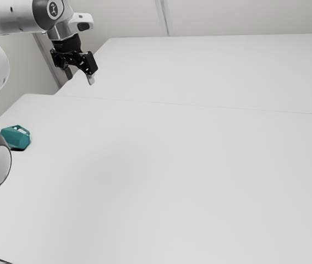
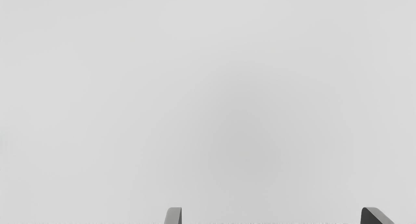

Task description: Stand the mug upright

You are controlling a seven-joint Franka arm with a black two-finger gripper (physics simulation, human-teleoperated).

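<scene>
A teal, faceted mug with a loop handle (image 1: 16, 138) lies tipped on its side on a smooth, pale grey counter (image 1: 172, 176). From where I stand, a white robot arm with dark joints (image 1: 18, 16) holds its black two-finger gripper (image 1: 80, 78) in the air, well apart from the mug and toward the exterior view's right of it. The jaws are wide open.
</scene>
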